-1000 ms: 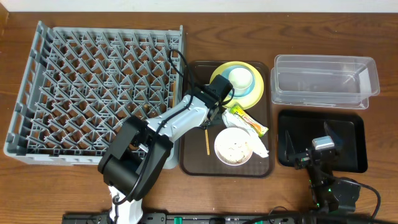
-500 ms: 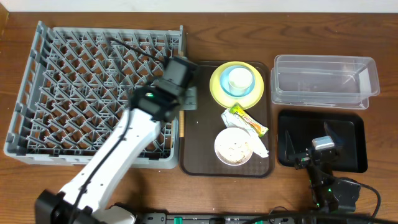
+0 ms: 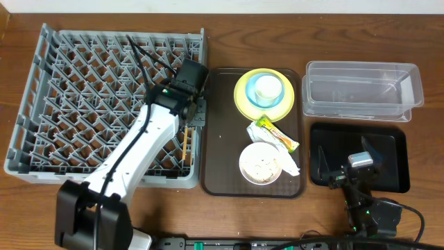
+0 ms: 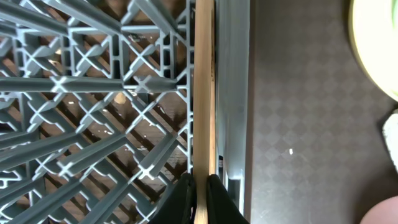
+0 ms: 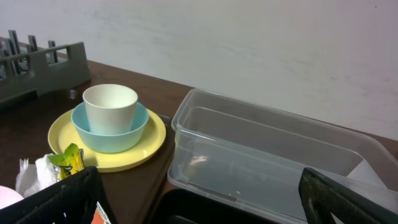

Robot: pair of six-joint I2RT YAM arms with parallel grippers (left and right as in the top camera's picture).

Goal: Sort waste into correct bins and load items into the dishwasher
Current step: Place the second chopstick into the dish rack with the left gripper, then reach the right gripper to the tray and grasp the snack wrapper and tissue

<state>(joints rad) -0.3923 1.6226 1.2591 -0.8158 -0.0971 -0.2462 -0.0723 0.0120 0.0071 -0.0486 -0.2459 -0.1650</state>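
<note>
The left end effector (image 4: pixel 200 188), clamped on thin wooden chopsticks (image 4: pixel 204 93) over the grey plastic dish rack (image 3: pixel 69 104), should next lower and release.

Wooden chopsticks (image 4: pixel 204 93) run along the grey rack's (image 3: pixel 41 104) right rim. The blue bowl (image 5: pixel 111 134) sits on the yellow plate (image 5: pixel 152 140), and the white bowl (image 3: pixel 244 161) seemingly holds scraps (image 3: pixel 262 165).

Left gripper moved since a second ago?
Yes: the left gripper, shut on the thin wooden chopsticks, went left off the dark brown tray to the right edge of the grey plastic dish rack.
</note>
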